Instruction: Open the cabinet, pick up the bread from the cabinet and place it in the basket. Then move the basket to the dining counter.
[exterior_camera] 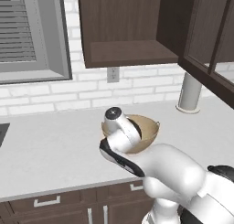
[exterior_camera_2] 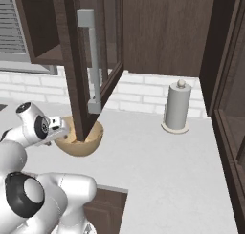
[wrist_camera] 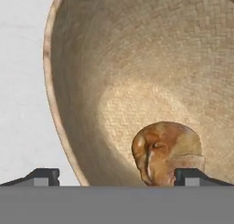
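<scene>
The arm [exterior_camera: 173, 177] is built of smooth, glossy white rounded shells joined by dark charcoal joint rings. A black band edges the forearm link [exterior_camera: 119, 158]. The wrist [exterior_camera: 113, 114] ends in a grey disc cap with a small central mark. The two finger tips [wrist_camera: 45, 176] are small, dark and blocky.

You're looking at the cabinet [exterior_camera: 123, 31], a dark brown wall unit, with its doors swung open; its lower shelf shows bare wood. One glass-panelled door [exterior_camera_2: 91, 61] with a long silver bar handle hangs out over the basket [exterior_camera_2: 91, 143]. The basket, tan, woven and bowl-shaped, sits upright on the light surface below the cabinet. Inside it you can see the bread [wrist_camera: 165, 150], a small golden-brown roll resting on the basket's bottom.
</scene>
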